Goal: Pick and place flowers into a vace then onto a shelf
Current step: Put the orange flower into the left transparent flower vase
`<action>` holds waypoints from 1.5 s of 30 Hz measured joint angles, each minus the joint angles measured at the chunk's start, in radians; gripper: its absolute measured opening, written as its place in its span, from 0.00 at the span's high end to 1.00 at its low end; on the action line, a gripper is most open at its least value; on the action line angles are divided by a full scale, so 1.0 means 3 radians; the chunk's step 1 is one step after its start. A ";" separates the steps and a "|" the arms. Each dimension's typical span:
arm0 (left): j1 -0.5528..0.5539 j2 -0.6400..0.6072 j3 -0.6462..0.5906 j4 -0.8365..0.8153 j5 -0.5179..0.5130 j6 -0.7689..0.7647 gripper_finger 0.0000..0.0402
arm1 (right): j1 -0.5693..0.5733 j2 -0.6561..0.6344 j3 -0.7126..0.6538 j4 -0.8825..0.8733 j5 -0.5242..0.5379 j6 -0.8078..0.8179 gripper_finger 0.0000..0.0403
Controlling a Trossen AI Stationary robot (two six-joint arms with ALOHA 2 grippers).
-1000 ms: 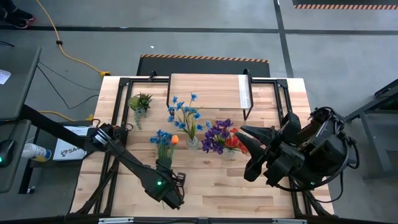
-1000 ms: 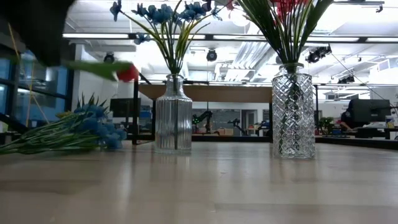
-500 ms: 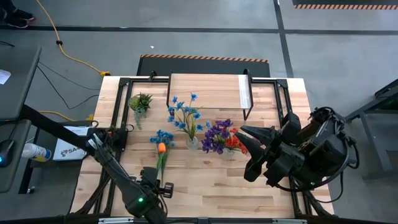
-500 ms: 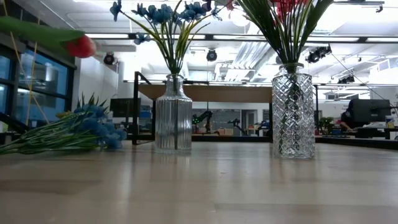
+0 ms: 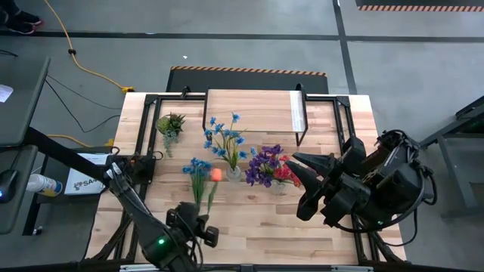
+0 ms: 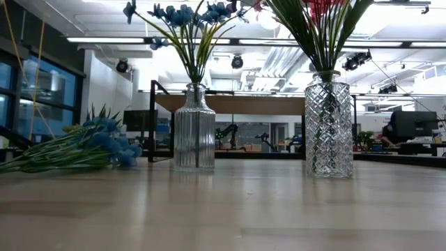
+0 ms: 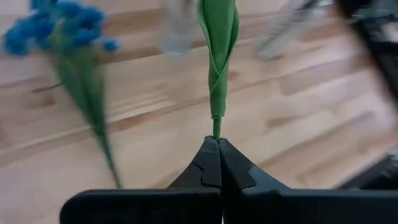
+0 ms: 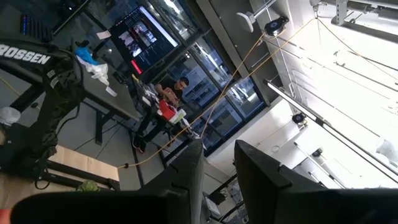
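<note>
An orange-bloomed flower (image 5: 214, 175) is pinched by its green stem in the closed left gripper (image 7: 218, 144), its bloom held ahead near the ribbed vase (image 6: 194, 127); the right gripper (image 5: 296, 160), fingers apart, waits high above the table. Both vases are already filled, while a blue bunch (image 5: 198, 168) is still lying ahead on the table and the shelf (image 5: 253, 110) is bare. "ROSSEN" is readable on an arm in the right wrist view.

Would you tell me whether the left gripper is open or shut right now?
Shut. In the left wrist view the left gripper has its two dark fingers pressed together on the thin green stem of the orange flower, with no gap between them.
</note>
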 joint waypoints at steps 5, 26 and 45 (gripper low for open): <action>-0.0119 0.0000 0.0282 -0.0001 -0.0493 0.0341 0.95 | 0.0000 0.0000 0.0000 0.0000 -0.0001 -0.0001 0.79; -0.0282 0.0001 0.0404 0.0004 -0.1869 0.0876 0.95 | 0.0000 0.0000 0.0000 0.0000 -0.0005 -0.0001 0.79; 0.0551 0.0006 -0.0123 -0.0002 -0.2881 0.2218 0.95 | -0.0001 0.0000 0.0000 0.0001 0.0031 0.0000 0.79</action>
